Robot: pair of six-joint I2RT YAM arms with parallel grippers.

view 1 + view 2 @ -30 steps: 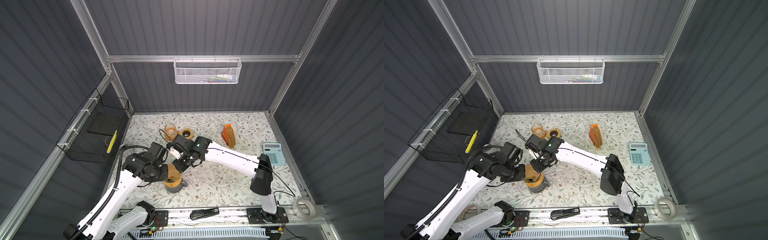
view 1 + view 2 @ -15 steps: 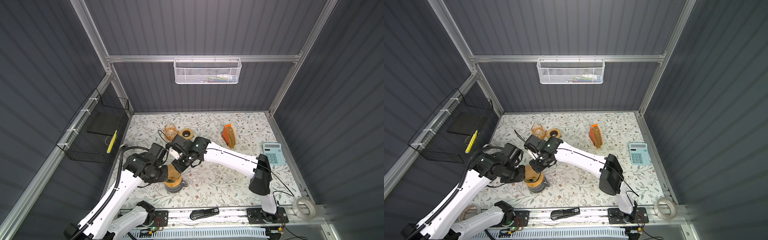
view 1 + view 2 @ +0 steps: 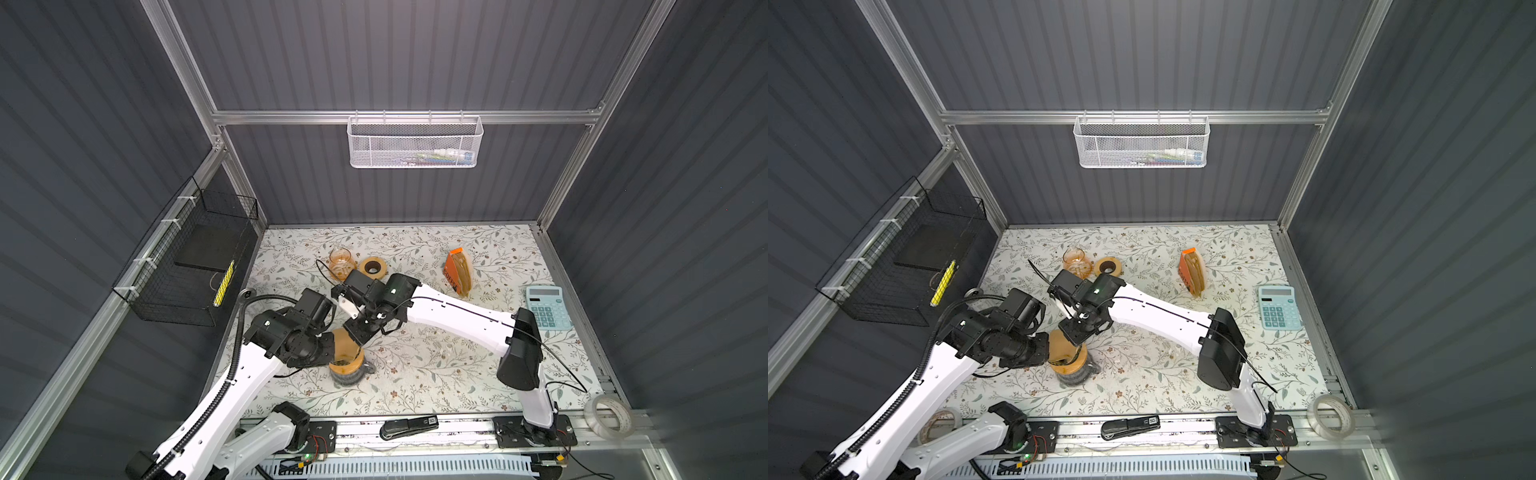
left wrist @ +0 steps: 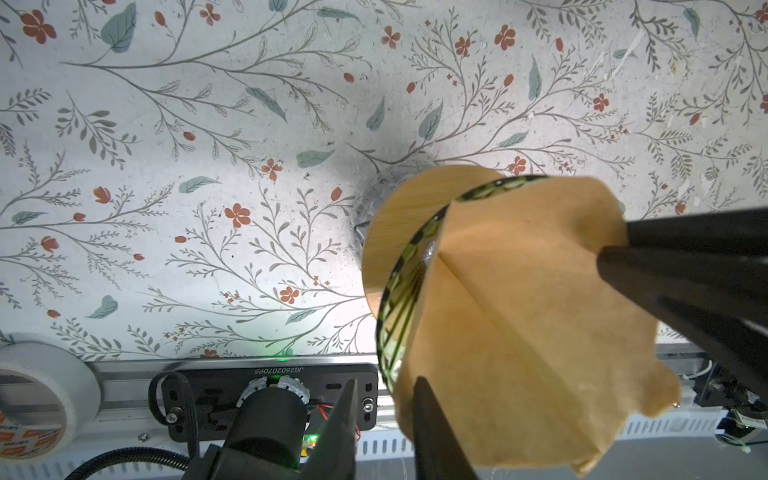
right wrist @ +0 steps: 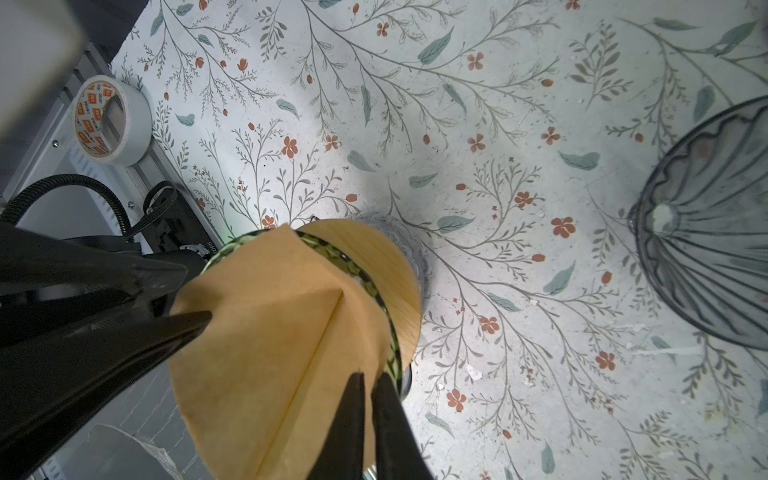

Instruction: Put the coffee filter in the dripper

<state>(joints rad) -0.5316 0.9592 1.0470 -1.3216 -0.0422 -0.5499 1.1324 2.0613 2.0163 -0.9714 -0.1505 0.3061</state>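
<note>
**Filter half-seated in dripper**

Brown paper cone in the dripper's mouth, at 8 o'clock on the table, edge riding above the rim. Right claw clenched on that edge; left claw straddles edge and rim, pinch unclear. Likely faults: pulling away while clenched drags paper out, tears it, or tips the dripper.

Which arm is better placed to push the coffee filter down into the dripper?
Right, probably: the right end effector is shut on the coffee filter above the dripper. The left end effector has jaws apart around its edge.
</note>
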